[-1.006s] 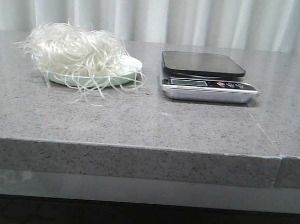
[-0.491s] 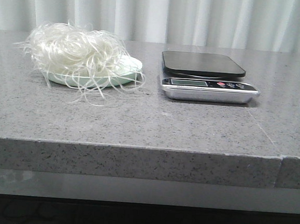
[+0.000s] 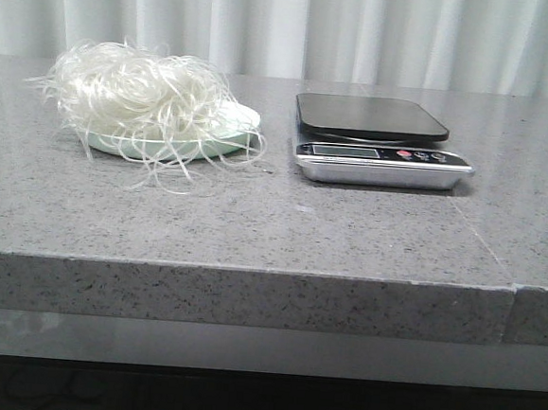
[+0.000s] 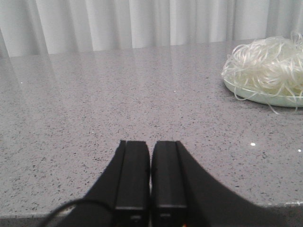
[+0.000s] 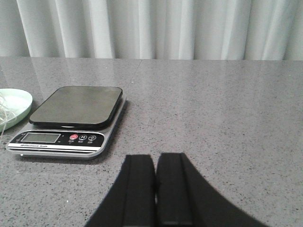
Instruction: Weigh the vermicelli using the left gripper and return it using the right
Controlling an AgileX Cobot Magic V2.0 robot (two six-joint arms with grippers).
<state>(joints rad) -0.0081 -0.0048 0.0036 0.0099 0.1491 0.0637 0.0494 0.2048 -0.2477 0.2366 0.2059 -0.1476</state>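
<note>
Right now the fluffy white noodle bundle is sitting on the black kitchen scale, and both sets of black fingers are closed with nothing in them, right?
Not quite. The fluffy white noodle bundle sits on the pale green plate, as the front view shows; the black-topped silver kitchen scale is bare. Both sets of fingers are indeed closed and empty.

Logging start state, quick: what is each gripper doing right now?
Left gripper: closed, holding nothing.
Right gripper: closed, holding nothing.
</note>
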